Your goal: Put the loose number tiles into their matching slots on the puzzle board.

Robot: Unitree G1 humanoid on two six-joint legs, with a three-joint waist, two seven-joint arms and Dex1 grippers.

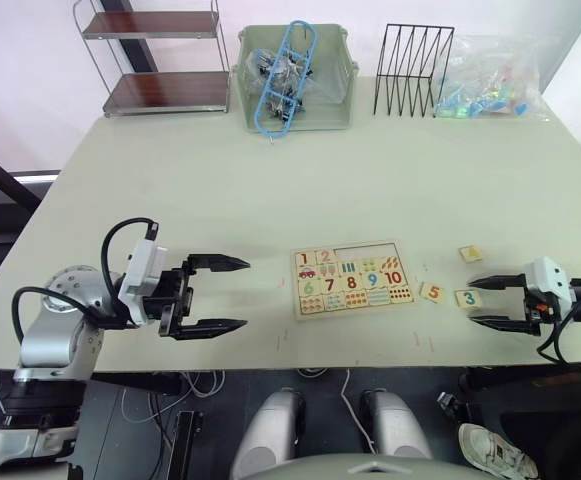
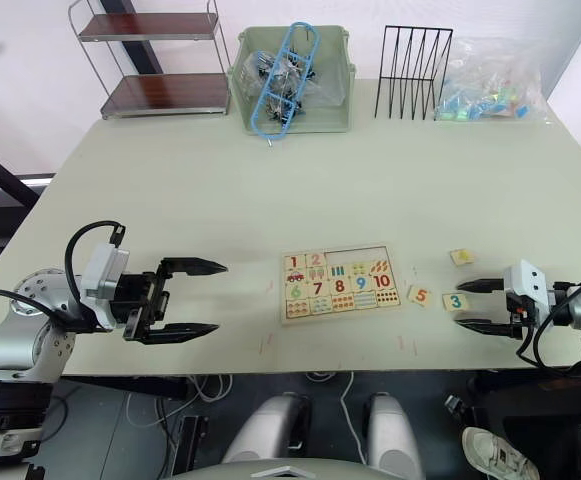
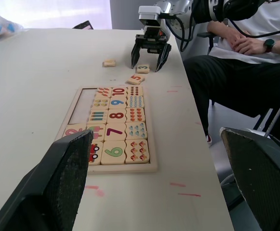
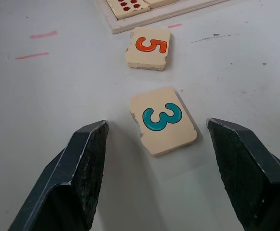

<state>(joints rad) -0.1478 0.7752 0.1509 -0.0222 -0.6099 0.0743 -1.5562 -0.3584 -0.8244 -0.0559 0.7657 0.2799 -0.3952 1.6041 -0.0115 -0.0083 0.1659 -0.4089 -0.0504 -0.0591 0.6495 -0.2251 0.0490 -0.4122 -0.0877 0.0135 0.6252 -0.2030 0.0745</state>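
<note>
R gripper [image 4: 154, 168] is spread wide just short of the 3 tile [image 4: 163, 121], which lies flat on the table [image 1: 270, 190] beside the 5 tile [image 4: 149, 46], right of the board [image 1: 352, 278]. L gripper [image 1: 215, 294] is open and empty, left of the board. Risk: the thin tile sits skewed to the fingers, so it may pivot, slide or nudge the 5 tile at closure.

Both pincers, left [image 1: 232, 294] and right [image 1: 487, 301], wide apart.

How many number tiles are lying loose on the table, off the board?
3. The 3 tile lies between the right tool's open fingers, the 5 tile sits nearer the puzzle board, and a third tile lies farther back.
</note>
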